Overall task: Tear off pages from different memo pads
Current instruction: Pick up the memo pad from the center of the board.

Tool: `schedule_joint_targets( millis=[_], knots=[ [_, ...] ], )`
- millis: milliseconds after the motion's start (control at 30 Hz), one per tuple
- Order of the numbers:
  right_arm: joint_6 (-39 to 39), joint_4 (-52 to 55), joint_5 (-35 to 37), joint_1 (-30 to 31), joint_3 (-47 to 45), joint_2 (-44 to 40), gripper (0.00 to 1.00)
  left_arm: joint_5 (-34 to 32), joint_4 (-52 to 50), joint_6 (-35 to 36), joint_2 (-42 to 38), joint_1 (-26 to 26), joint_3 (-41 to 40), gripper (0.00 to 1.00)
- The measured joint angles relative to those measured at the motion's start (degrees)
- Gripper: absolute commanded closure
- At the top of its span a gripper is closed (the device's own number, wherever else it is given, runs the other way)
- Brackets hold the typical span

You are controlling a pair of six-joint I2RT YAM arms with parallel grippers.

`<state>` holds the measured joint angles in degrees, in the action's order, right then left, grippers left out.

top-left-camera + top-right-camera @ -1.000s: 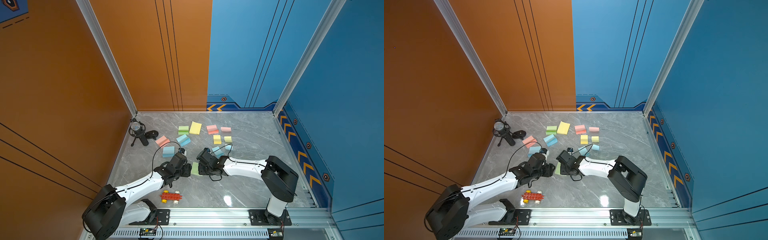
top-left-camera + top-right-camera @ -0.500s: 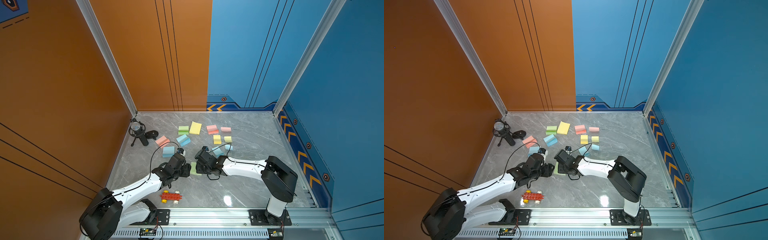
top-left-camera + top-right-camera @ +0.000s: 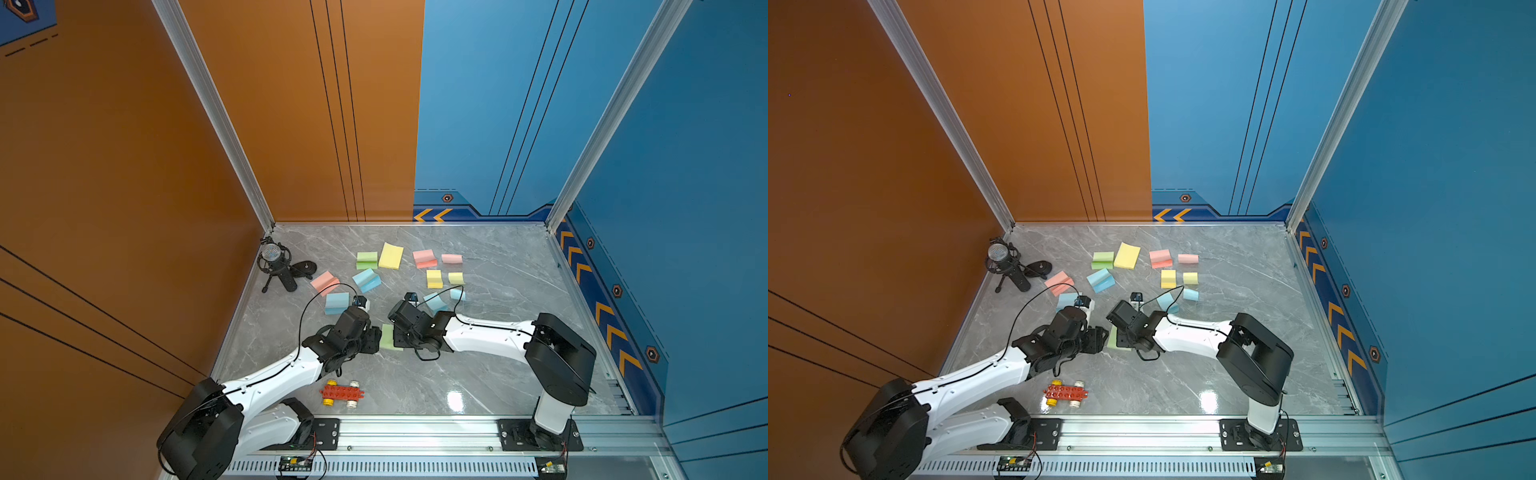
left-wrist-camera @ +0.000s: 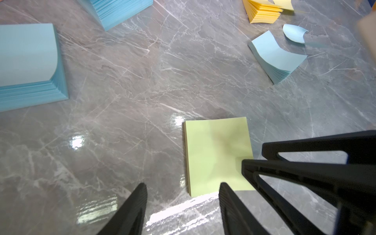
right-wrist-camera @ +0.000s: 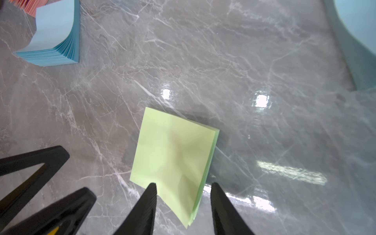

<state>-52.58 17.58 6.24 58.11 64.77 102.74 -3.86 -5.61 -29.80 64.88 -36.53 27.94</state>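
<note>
A thin green memo pad (image 3: 387, 336) (image 3: 1113, 338) lies flat on the marble floor between my two grippers. In the left wrist view the pad (image 4: 215, 154) sits just ahead of my open left gripper (image 4: 182, 186), one corner by a fingertip. My right gripper (image 5: 183, 185) is open too, its jaws straddling the near corner of the pad (image 5: 173, 150) without pinching it. Both top views show the left gripper (image 3: 373, 338) and right gripper (image 3: 397, 334) facing each other across the pad. A loose curled blue page (image 4: 295, 32) lies beyond a blue memo pad (image 4: 276, 55).
Blue (image 3: 337, 302), pink (image 3: 325, 281), green (image 3: 367, 260) and yellow (image 3: 390, 255) pads are scattered toward the back. A microphone on a tripod (image 3: 276, 266) stands at the back left. A red toy car (image 3: 341, 392) lies near the front rail (image 3: 415, 432).
The right gripper's jaws have spread wider around the green pad's corner. Both arms have barely shifted, and the left jaws stay as they were.
</note>
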Motion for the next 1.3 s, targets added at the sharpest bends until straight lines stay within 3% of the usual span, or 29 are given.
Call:
schedule_joint_targets(
  millis=[1300],
  knots=[
    [-0.02,-0.68,-0.46,0.09,1.49,1.86,0.57,-1.11,-1.11,-1.31,-4.94,2.4,-2.45,0.45]
  ],
)
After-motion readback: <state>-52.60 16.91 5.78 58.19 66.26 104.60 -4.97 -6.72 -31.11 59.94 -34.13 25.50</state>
